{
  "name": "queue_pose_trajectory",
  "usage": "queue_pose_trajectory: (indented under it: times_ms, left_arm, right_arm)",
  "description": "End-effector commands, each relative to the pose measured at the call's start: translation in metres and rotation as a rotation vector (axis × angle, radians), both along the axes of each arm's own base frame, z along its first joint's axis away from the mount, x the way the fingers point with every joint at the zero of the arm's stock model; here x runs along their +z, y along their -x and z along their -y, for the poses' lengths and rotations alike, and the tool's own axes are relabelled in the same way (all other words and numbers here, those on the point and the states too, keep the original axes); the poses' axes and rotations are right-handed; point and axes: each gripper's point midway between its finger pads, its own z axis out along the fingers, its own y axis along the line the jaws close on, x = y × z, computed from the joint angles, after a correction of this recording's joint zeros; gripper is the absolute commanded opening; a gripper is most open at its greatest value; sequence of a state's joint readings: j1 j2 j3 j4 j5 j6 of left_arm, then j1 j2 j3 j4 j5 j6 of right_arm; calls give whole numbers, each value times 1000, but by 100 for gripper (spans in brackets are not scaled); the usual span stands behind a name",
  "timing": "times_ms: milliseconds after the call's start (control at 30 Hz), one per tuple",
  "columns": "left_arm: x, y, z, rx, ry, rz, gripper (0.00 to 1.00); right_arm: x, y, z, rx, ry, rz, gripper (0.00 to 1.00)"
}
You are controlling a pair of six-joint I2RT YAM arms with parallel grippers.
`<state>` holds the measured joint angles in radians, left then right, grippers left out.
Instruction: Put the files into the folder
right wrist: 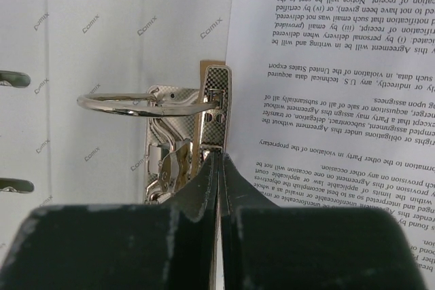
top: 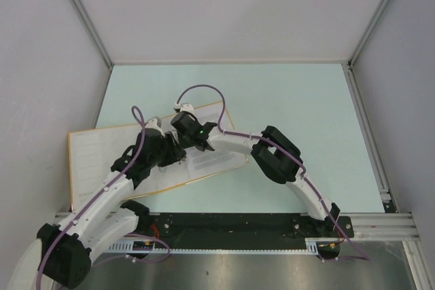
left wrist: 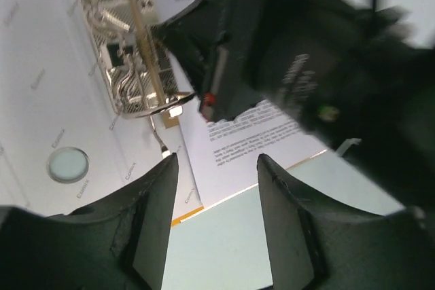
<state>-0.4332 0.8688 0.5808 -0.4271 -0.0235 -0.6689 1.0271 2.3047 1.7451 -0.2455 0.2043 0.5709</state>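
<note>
The right gripper (right wrist: 217,168) has its fingers (right wrist: 197,191) pressed tight together, only a hairline between them, tips right at the near end of the checkered lever (right wrist: 216,110) on the ring clip (right wrist: 166,134). I can't tell whether they pinch the metal or just touch it. The left gripper (left wrist: 216,188) is spread wide and grasps nothing. Its fingers (left wrist: 153,229) hang above the middle of the folder (top: 92,157), with bare table (top: 285,100) showing between them in the slanted wrist view. The folder lies open and flat, whitish inside up, on the left half of the table. Its left corner sits close to the side wall (top: 41,66), and its orange rim runs slantwise toward the right arm. The files (right wrist: 326,86) lie on the right-hand leaf just beside the clip, printed side up, one edge right by the lever; one ring stands arched over the left leaf. Both wrists crowd together over the spine, almost touching. Beyond the folder, the far and right parts of the table are open.
</note>
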Motion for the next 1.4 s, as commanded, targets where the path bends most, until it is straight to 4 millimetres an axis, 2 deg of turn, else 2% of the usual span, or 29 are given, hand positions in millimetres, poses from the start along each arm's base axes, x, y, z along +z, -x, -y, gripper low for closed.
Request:
queue_pose_trajectory:
  times_ms: [0, 67, 133, 167, 233, 333, 367, 400, 500, 567, 667, 733, 800, 833, 900, 933, 967, 1000, 1033, 1067, 1133, 1167, 1200, 1267, 1300, 1367]
  left_arm:
    - [-1, -4, -1, 58, 135, 45, 60]
    - [5, -5, -10, 92, 125, 75, 72]
    - [14, -6, -20, 120, 121, 107, 74]
    - [17, -6, -21, 123, 126, 124, 78]
    - [30, -10, -23, 118, 133, 166, 80]
    - [29, -13, -29, 168, 127, 117, 84]
    - [25, -14, -32, 192, 127, 87, 84]
    - [16, -13, -41, 239, 120, 32, 83]
    - [1, -20, -50, 307, 159, -62, 84]
    - [-8, -19, -46, 304, 219, -108, 84]
    - [-5, -25, -49, 321, 261, -85, 84]
    - [7, -31, -50, 302, 253, -35, 84]
    - [12, -31, -54, 286, 210, -15, 83]
    - [21, -32, -56, 277, 195, 11, 84]
    - [26, -31, -61, 252, 141, 33, 84]
    - [35, -33, -63, 246, 126, 53, 85]
    - [38, -32, -65, 242, 107, 52, 86]
    - [31, -25, -69, 247, 70, 6, 86]
    - [40, -26, -71, 251, 59, 13, 87]
    - [40, -25, -72, 251, 49, 1, 89]
    - [41, -18, -77, 269, 24, -20, 89]
    - [41, -16, -79, 278, 22, -21, 90]
    - [41, -14, -80, 289, 23, -20, 90]
    - [40, -9, -80, 291, 26, -27, 90]
    - [39, -7, -80, 295, 29, -28, 90]
    - [42, -11, -74, 254, 51, 7, 88]
  right_arm:
    - [-147, 91, 90, 170, 509, -303, 0]
    - [-155, 95, 97, 186, 530, -323, 0]
    - [-163, 100, 105, 193, 554, -369, 0]
    - [-168, 105, 109, 201, 561, -400, 0]
    - [-170, 107, 114, 218, 582, -403, 0]
    - [-173, 110, 115, 246, 599, -417, 0]
    - [-172, 108, 110, 265, 597, -417, 0]
    - [-179, 114, 118, 271, 635, -451, 0]
    - [-182, 116, 122, 300, 683, -472, 0]
    - [-189, 120, 126, 314, 707, -500, 0]
    - [-195, 126, 127, 337, 717, -530, 0]
    - [-204, 129, 131, 346, 739, -549, 0]
    - [-204, 129, 132, 345, 744, -556, 0]
    - [-204, 133, 130, 353, 723, -570, 0]
    - [-182, 124, 105, 364, 630, -519, 0]
    - [-174, 122, 99, 363, 601, -506, 0]
    - [-152, 112, 78, 365, 521, -446, 0]
    - [-142, 105, 70, 358, 487, -426, 0]
    - [-133, 100, 64, 342, 454, -412, 0]
    - [-113, 90, 51, 331, 394, -379, 2]
    - [-92, 75, 42, 284, 309, -376, 6]
    - [-87, 67, 38, 268, 259, -364, 13]
    - [-66, 58, 31, 259, 193, -342, 16]
    - [-47, 41, 26, 250, 89, -322, 22]
    - [-20, 34, 20, 261, 31, -283, 24]
    - [6, 22, 15, 270, -35, -234, 29]
